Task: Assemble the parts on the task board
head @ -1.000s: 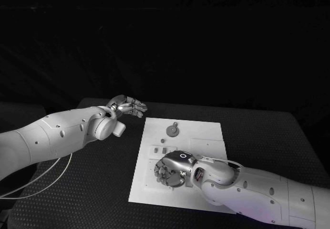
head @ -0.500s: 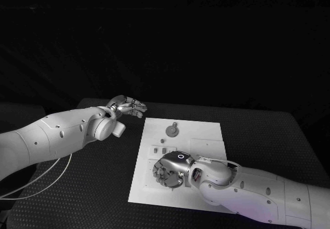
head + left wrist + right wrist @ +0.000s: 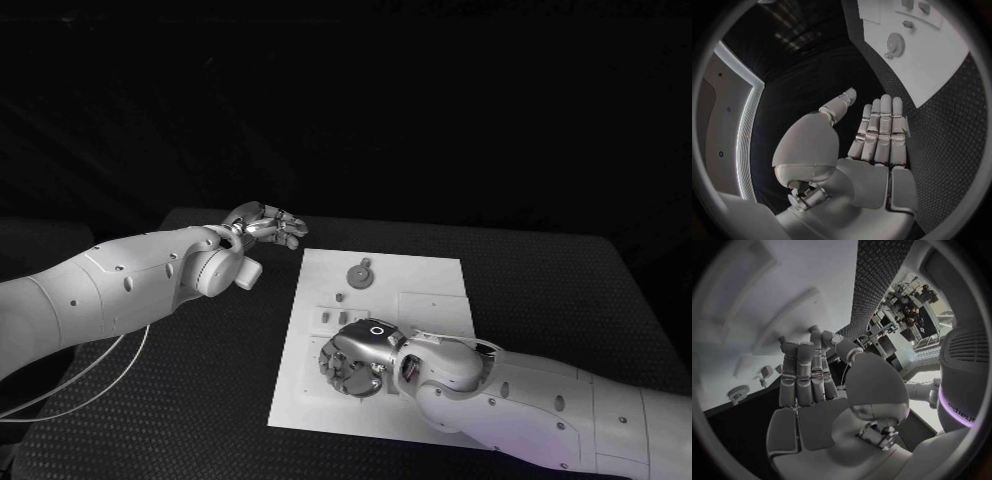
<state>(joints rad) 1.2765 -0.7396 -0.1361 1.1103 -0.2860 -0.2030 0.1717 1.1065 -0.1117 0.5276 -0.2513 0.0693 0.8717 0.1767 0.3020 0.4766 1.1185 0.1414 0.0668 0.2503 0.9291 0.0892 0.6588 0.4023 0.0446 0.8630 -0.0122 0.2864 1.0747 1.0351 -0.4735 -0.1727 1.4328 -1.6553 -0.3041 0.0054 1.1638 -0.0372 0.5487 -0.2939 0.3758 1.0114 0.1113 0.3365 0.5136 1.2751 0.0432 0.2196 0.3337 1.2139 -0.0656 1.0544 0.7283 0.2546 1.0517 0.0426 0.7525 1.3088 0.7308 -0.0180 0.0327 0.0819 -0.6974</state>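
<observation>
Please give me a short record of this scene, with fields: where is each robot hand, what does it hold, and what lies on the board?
left robot hand: beside the board's far left corner, over the black table, fingers straight, holding nothing
right robot hand: low over the near part of the task board; a grasp cannot be told
round gear-like part: lies on the board's far end, apart from both hands

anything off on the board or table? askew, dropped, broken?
Nothing stands out. The task board lies flat and roughly square on the black table, with the round gear-like part resting on its far end. The right hand covers the near part of the board; the left hand holds nothing.
</observation>
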